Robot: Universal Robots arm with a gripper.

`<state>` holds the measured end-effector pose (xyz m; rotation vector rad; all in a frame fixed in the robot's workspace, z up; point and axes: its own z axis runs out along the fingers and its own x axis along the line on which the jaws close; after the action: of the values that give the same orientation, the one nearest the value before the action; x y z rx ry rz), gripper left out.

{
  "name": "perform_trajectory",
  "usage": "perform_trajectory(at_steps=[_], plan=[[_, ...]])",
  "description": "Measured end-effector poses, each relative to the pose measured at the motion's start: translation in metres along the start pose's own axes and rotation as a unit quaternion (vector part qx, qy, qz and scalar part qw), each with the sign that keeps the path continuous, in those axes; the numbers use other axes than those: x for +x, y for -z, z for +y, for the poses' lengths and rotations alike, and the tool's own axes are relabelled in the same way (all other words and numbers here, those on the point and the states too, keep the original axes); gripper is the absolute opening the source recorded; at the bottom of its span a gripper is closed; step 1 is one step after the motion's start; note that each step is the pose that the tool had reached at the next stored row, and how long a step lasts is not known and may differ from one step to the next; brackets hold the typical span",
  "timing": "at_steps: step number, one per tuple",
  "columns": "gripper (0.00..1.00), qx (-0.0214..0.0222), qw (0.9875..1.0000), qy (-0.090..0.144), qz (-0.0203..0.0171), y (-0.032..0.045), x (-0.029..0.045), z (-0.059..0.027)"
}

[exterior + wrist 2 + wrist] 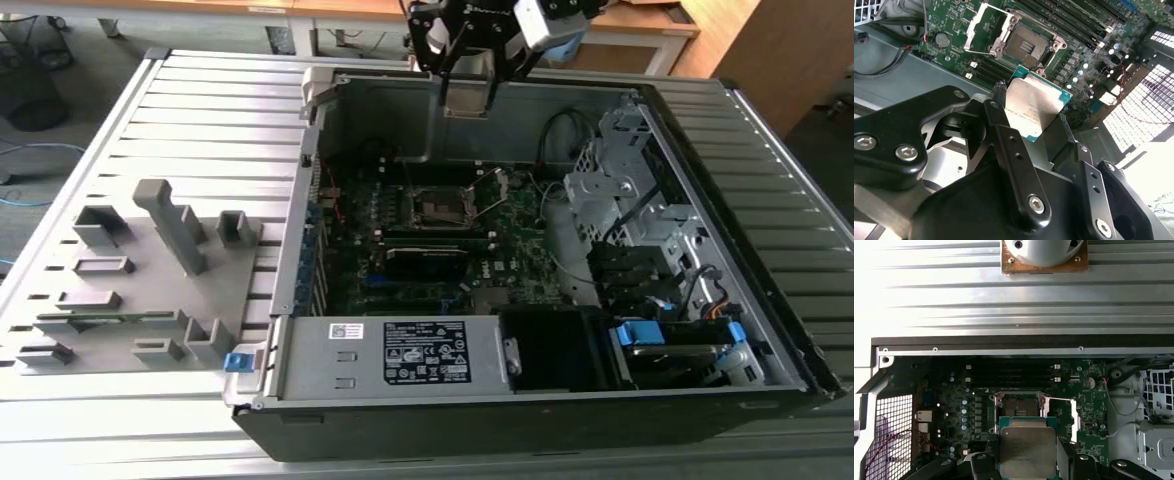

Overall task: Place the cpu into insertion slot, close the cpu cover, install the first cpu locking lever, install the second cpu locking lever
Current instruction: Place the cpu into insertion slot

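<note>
Second wrist view: cpu clamped by its edges, socket open below

Gripper (1030, 119) fingers (1004, 135) are clenched on opposite edges of the cpu (1034, 110), metal lid facing the wrist cameras. The cpu is held up above the open case (534, 420), well apart from the insertion slot (1026, 46). The slot is bare, with the cpu cover (979, 30) flipped open beside it.

Judgement: light, stiff, thin plate. Smooth sides could slip. Contact face and socket pins look fragile, so hold by the edges only and keep it level.

Hidden: cpu underside and corner marks. Its lower edge is cut off in the first wrist view. Locking levers are hard to pick out.
</note>
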<state>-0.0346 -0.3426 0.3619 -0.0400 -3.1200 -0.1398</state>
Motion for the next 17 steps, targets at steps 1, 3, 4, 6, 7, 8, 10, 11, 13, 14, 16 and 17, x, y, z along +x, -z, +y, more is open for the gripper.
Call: perform_trajectory(at_steps=[1,3,4,6,7,8,10,11,13,14,16,17], plan=[[0.54,0.0000,1.0000,0.000,0.0000,0.0000,0.0000,0.0000],[0.54,-0.0001,1.0000,0.000,0.0000,-0.0001,0.0000,0.0000],[0.54,-0.0001,1.0000,0.000,0.0000,-0.0002,0.0000,0.0000],[0.54,-0.0001,1.0000,0.000,0.0000,-0.0002,0.0000,0.0000],[0.54,-0.0001,1.0000,0.000,0.0000,-0.0004,0.0000,-0.0001],[0.54,-0.0002,1.0000,0.000,-0.0001,-0.0008,0.0000,-0.0001],[0.54,-0.0001,1.0000,0.000,0.0000,-0.0018,0.0000,-0.0002],[0.54,-0.0001,1.0000,0.000,0.0000,-0.0022,0.0000,-0.0002],[0.54,0.0000,1.0000,0.000,0.0000,-0.0023,0.0000,-0.0002],[0.54,0.0000,1.0000,0.000,0.0000,-0.0023,0.0000,-0.0002],[0.54,-0.0001,1.0000,0.000,0.0000,-0.0024,0.0000,-0.0002],[0.54,0.0000,1.0000,0.000,0.0000,-0.0024,0.0000,-0.0002]])
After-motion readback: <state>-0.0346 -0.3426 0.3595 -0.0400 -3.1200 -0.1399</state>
